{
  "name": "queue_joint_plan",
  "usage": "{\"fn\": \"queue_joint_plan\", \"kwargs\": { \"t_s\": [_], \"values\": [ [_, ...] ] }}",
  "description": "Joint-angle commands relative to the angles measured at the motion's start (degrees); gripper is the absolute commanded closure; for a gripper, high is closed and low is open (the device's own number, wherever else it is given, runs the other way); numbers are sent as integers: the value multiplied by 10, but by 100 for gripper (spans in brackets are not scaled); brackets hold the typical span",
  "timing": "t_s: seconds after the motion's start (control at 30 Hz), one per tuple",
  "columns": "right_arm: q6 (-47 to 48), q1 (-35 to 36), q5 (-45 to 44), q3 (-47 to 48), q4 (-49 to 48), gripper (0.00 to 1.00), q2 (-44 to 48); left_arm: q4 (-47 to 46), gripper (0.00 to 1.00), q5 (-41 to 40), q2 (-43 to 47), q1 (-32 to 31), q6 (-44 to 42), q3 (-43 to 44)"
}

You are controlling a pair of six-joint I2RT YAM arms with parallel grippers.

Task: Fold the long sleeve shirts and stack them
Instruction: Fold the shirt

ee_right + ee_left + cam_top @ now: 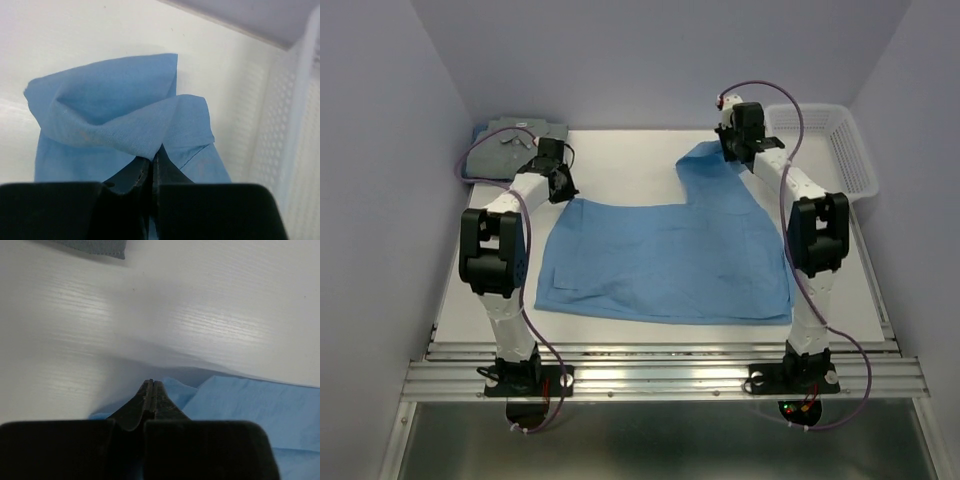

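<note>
The light sky-blue long sleeve shirt (665, 255) lies spread across the table's middle. My left gripper (560, 188) sits at its far left corner. In the left wrist view it (151, 383) is shut, with blue cloth (240, 400) bunched round its tips and the edge raised off the table. My right gripper (733, 150) is at the shirt's far right part. It (155, 152) is shut on a raised fold of the blue cloth (125, 125). The grey-green shirt (515, 140) lies folded at the far left corner, and its edge (95, 246) shows in the left wrist view.
A white mesh basket (835, 150) stands at the far right, just right of my right gripper; its wall (295, 125) fills the right side of the right wrist view. Grey walls close in the white table (620, 165) on three sides.
</note>
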State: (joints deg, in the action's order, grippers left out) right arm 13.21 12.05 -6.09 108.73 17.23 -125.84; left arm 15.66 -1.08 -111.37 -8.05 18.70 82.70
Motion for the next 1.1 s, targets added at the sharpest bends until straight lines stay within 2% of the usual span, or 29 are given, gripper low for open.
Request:
{"fn": "queue_joint_plan", "kwargs": {
  "t_s": [0.0, 0.17, 0.2, 0.37, 0.4, 0.47, 0.5, 0.53, 0.6, 0.7, 1.07],
  "values": [
    [-70, 8, -41, -85, 112, 99, 174, -24, 100, -4, 78, -6, -3, -34],
    [-192, 13, -14, -176, 243, 99, 314, -27, 100, -9, 135, -7, 1, -80],
    [-203, 13, -9, -186, 294, 99, 334, -27, 100, -8, 142, -8, 2, -93],
    [-247, 13, 19, -279, 407, 99, 485, -24, 100, -18, 200, -11, 29, -147],
    [-246, 13, 30, -279, 456, 99, 503, -20, 100, -23, 208, -11, 43, -161],
    [-252, 13, 55, -273, 488, 99, 535, -19, 100, -23, 238, -12, 51, -175],
    [-250, 13, 96, -270, 490, 99, 556, -18, 100, -23, 249, -12, 54, -188],
    [-237, 13, 176, -247, 509, 99, 585, -17, 100, -24, 267, -12, 54, -195],
    [-235, 13, 235, -208, 546, 99, 590, -12, 100, -32, 284, -12, 56, -214],
    [-238, 13, 267, -187, 617, 99, 597, -7, 100, -33, 299, -12, 51, -230],
    [-396, 13, 353, -274, 625, 98, 749, 40, 100, -51, 321, -12, 65, -252]
  ]
}}
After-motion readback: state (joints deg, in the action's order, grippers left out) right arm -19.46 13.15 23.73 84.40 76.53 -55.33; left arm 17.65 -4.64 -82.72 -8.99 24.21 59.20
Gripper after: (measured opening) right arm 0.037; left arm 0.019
